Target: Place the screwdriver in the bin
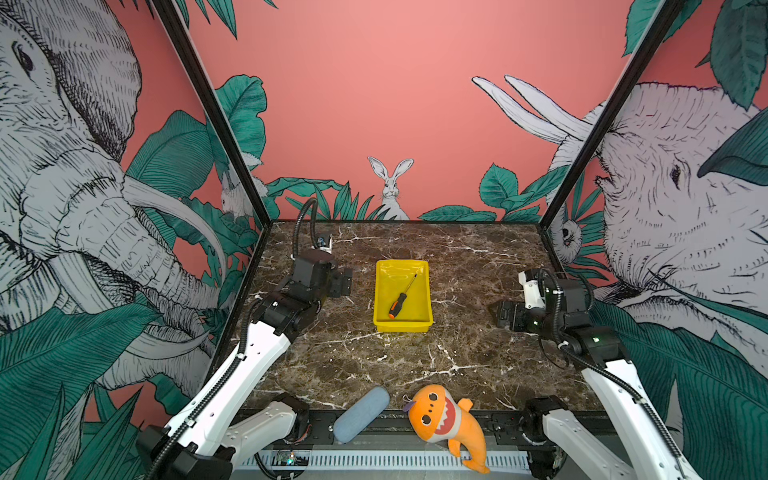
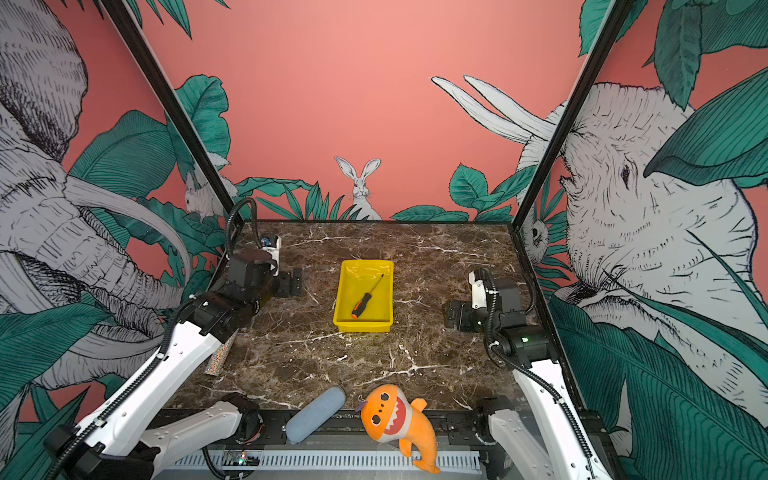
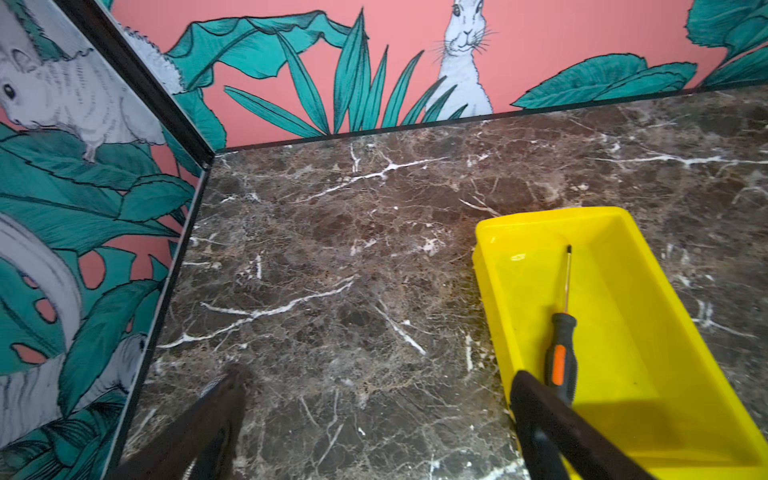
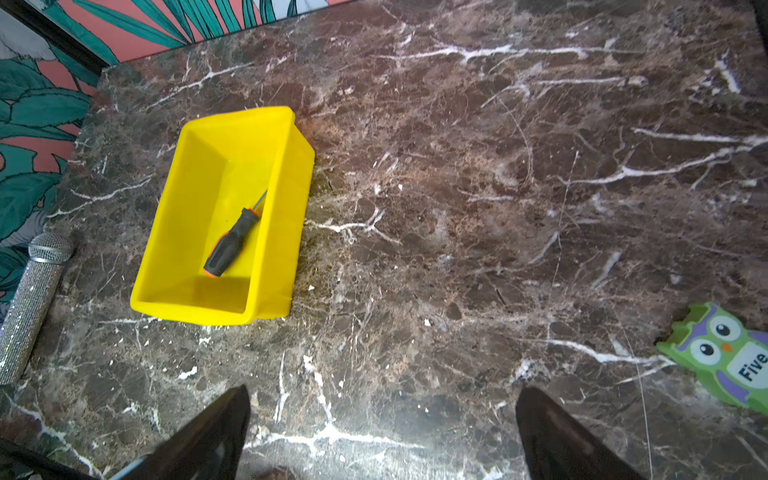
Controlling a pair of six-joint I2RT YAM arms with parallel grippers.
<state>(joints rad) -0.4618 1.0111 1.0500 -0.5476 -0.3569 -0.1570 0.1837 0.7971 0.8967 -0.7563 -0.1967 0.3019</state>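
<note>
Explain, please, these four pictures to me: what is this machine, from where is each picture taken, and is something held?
Two robot arms stand at a marble table. Two pictures look down from a camera head above; two come from cameras on the arms' wrists. The left tool and the right tool are both open and hold nothing. The screwdriver lies inside the yellow bin. Also there: a glittery microphone, a green owl piece, a grey-blue pouch and an orange plush shark.

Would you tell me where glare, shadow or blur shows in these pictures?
Left wrist view: white glare spot inside the shallow yellow plastic bin, shadow over one end; left tool blurred. Right wrist view: right tool blurred. Both top views: evenly lit.
</note>
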